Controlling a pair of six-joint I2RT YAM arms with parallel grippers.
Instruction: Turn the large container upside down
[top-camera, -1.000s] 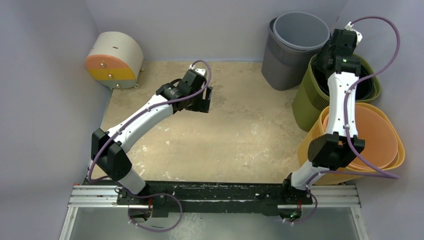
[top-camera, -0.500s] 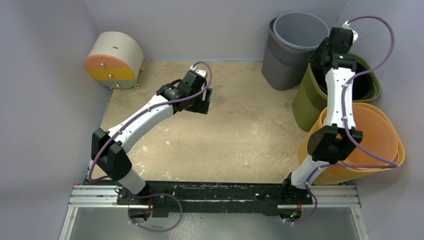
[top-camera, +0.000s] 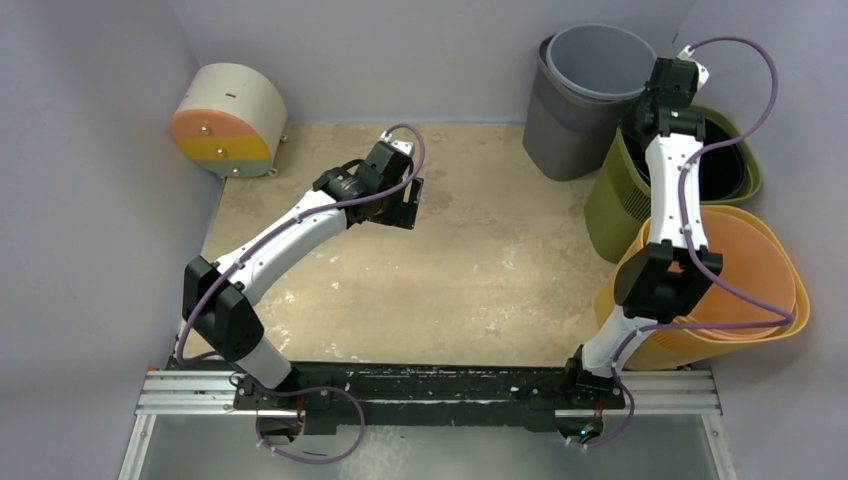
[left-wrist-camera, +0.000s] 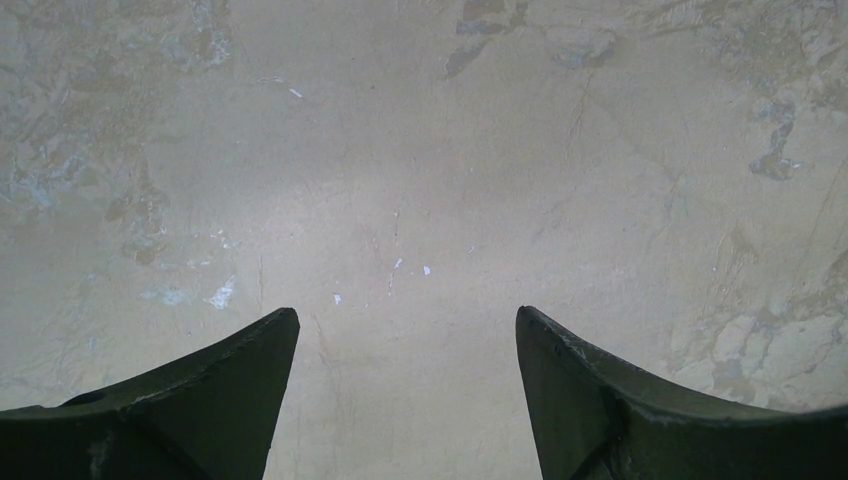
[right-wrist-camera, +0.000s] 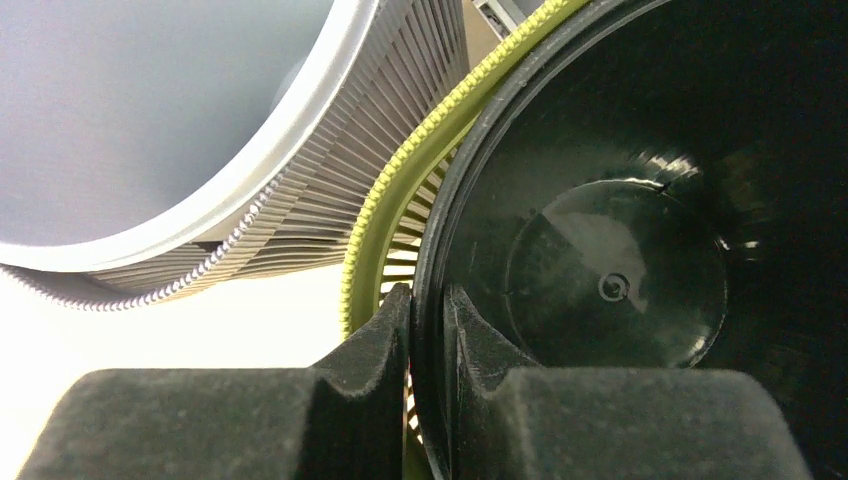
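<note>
My right gripper (right-wrist-camera: 428, 300) is shut on the rim of a black container (right-wrist-camera: 620, 250), one finger outside the wall and one inside. The black container (top-camera: 728, 172) sits nested upright inside an olive-green ribbed container (top-camera: 608, 205), whose green rim (right-wrist-camera: 405, 165) shows just outside the black one. The right gripper (top-camera: 648, 122) is at the far right of the table, at the left side of that rim. My left gripper (left-wrist-camera: 407, 320) is open and empty, pointing down over bare table; in the top view it (top-camera: 408, 205) hangs over the table's middle-left.
A grey ribbed bin (top-camera: 590, 75) stands upright at the back, touching the green one; it shows in the right wrist view (right-wrist-camera: 150, 120). An orange bin nested in a yellow one (top-camera: 750, 270) lies at the near right. A round-topped beige chest of drawers sits back left.
My right wrist has shifted a little left and back and the gripper has closed on the black rim. The left arm has not moved.
</note>
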